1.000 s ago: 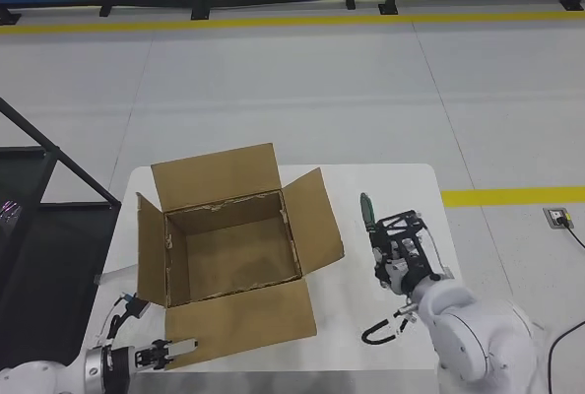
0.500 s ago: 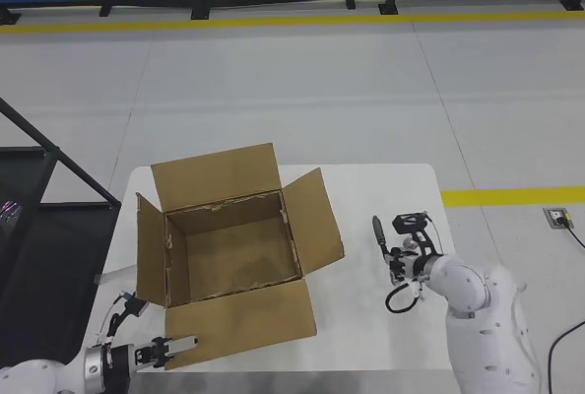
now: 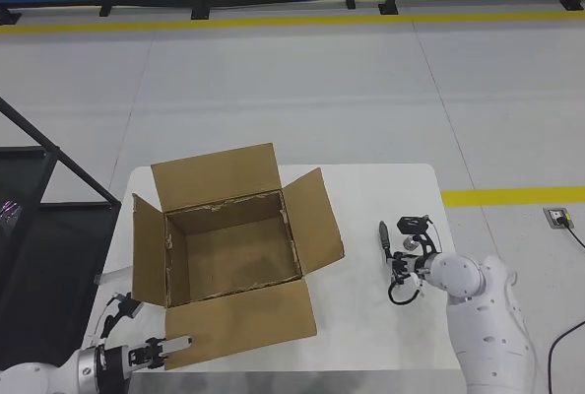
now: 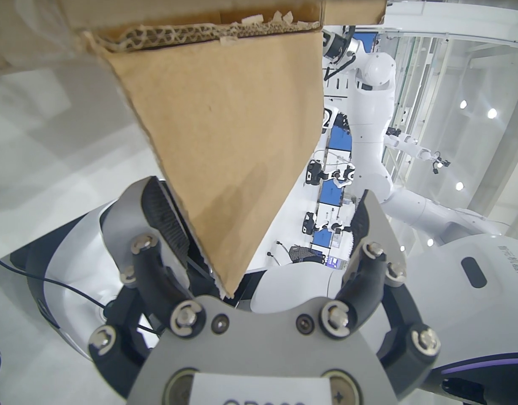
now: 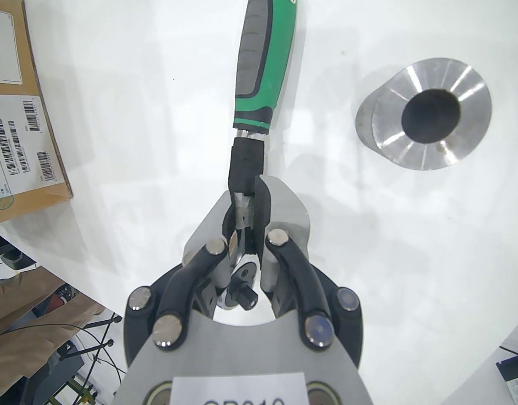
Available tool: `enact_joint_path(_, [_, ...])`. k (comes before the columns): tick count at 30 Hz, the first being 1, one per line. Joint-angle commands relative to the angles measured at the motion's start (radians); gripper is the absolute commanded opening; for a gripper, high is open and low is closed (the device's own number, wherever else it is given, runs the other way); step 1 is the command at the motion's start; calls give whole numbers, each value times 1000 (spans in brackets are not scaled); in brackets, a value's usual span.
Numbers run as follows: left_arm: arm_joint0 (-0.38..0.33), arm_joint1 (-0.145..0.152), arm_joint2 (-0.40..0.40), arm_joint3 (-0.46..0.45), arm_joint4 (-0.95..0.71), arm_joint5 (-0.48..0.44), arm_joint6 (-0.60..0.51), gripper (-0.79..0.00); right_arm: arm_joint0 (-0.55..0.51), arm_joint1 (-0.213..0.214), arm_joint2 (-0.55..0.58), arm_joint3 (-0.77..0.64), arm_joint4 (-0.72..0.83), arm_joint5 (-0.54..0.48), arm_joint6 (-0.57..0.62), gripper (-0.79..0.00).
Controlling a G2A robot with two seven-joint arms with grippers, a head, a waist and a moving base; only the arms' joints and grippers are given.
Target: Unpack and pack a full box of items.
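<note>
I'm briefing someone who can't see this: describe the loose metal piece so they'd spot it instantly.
On the white table, look right of the cardboard box, beside the right gripper. It is a silver cylinder with a dark centre hole, unlike the green-handled ratchet the gripper holds.

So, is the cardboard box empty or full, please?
Empty: inside the cardboard box the brown floor lies bare; its four flaps are spread.

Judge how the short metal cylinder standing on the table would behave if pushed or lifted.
The metal cylinder looks thick-walled and machined, so probably heavy for its size. Its shiny surface may slip when gripped. Standing on a flat end on the table, it would likely slide, not roll, when pushed.
</note>
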Motion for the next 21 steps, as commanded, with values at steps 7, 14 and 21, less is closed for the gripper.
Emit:
enact_joint_path(7, [6, 3, -6, -1, 8, -9, 4, 0, -6, 13, -24, -7, 29, 19, -6, -400])
enact_joint_path(14, [25, 3, -15, 0, -15, -25, 29, 0, -60, 20, -51, -142, 67, 37, -20, -9])
enact_joint_path(21, [78, -8, -62, -33, -203, -46, 140, 0, -196, 20, -114, -546, 130, 103, 8, 0])
